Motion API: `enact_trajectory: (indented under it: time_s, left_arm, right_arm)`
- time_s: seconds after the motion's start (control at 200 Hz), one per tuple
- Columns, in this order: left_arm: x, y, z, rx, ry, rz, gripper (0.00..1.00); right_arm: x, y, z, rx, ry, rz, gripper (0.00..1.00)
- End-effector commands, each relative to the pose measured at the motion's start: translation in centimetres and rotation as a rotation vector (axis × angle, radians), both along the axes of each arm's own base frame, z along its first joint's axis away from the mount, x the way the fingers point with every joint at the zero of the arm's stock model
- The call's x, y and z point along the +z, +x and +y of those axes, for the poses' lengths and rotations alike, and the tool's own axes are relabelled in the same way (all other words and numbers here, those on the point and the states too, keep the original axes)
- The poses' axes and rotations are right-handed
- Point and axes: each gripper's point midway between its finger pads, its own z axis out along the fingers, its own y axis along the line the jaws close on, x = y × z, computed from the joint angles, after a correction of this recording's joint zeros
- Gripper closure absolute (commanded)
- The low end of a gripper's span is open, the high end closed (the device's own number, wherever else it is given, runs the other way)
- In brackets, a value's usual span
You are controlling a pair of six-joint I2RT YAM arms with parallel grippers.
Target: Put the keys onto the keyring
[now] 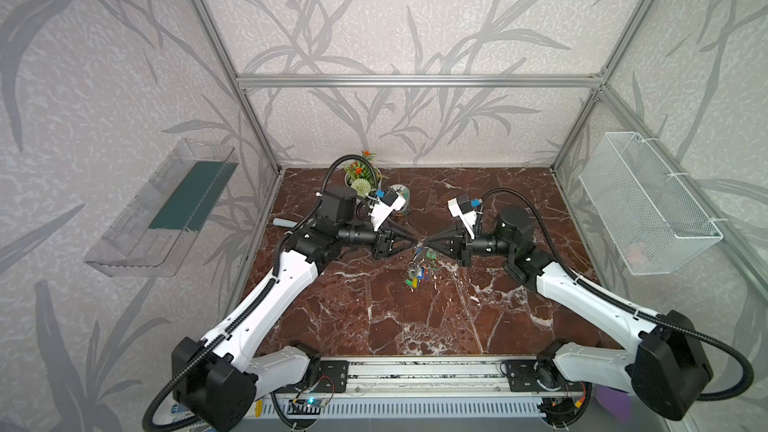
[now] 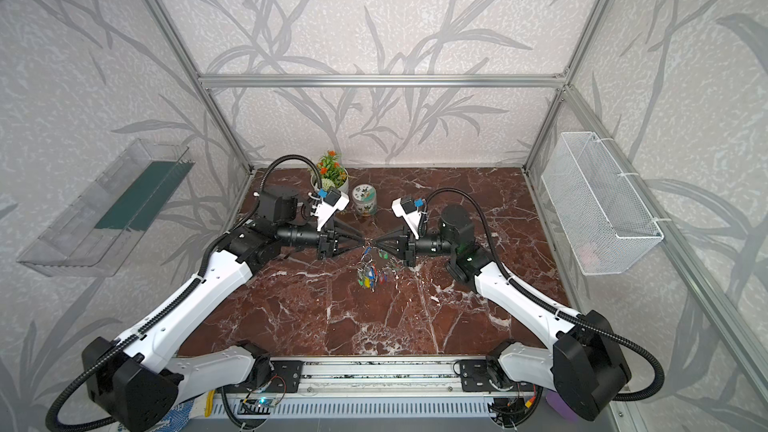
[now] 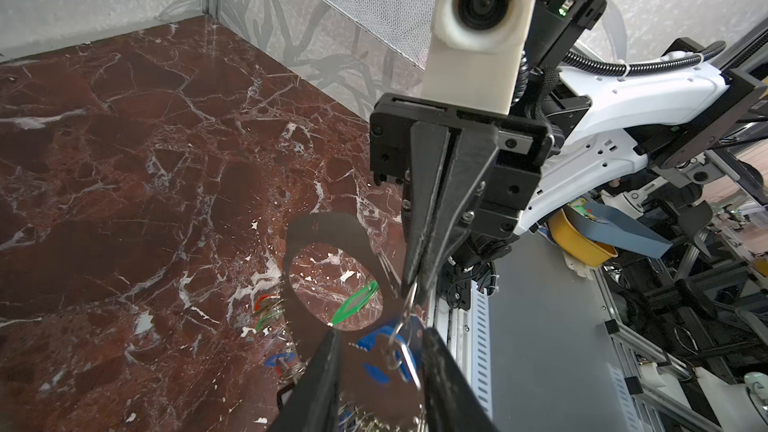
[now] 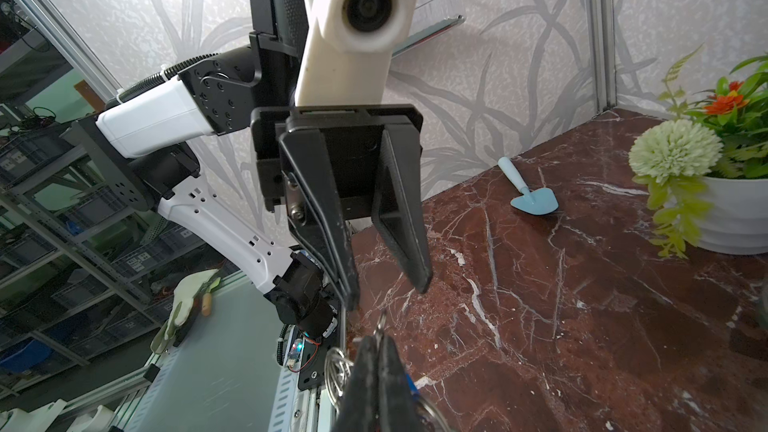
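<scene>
The keyring [image 3: 324,228], a flat dark oval plate with a large hole, hangs in the air between the two grippers. In both top views it dangles below them with a bunch of keys [image 1: 415,277] [image 2: 370,274]. My right gripper [image 4: 376,340] [image 1: 428,241] is shut on a thin metal ring at the plate's edge. A blue key [image 3: 401,353] hangs from that ring. My left gripper [image 3: 381,332] [image 1: 415,242] is open, its fingers either side of the blue key and plate, not touching them. A green key [image 3: 357,301] shows through the hole. A red key [image 3: 266,302] hangs behind.
A white flower pot [image 1: 361,178] and a patterned jar [image 2: 364,200] stand at the back of the marble table [image 1: 374,317]. A small blue shovel [image 4: 532,197] lies by the left wall. A mesh basket [image 1: 648,201] and a clear shelf [image 1: 166,209] hang on the side walls.
</scene>
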Motion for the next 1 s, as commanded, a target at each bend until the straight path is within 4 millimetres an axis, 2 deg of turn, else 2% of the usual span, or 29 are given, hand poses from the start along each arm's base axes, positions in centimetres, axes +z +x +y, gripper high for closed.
enact_trajectory:
  time_s: [0.0,0.34,0.995]
  left_arm:
    - [-0.16,-0.49,-0.11,-0.038,-0.017,0.005,0.67]
    - [-0.86,-0.97,-0.01,-0.048,-0.015,0.023,0.65]
    - [-1.04,-0.11,-0.14,-0.015,-0.014,0.038,0.93]
  right_arm:
    - [2.36,-0.47,-0.14,0.022,0.055,-0.076,1.0]
    - [2.41,-0.4,-0.12,0.02,0.058,-0.075,1.0]
    - [2.51,-0.52,-0.12,0.024,0.062,-0.075,1.0]
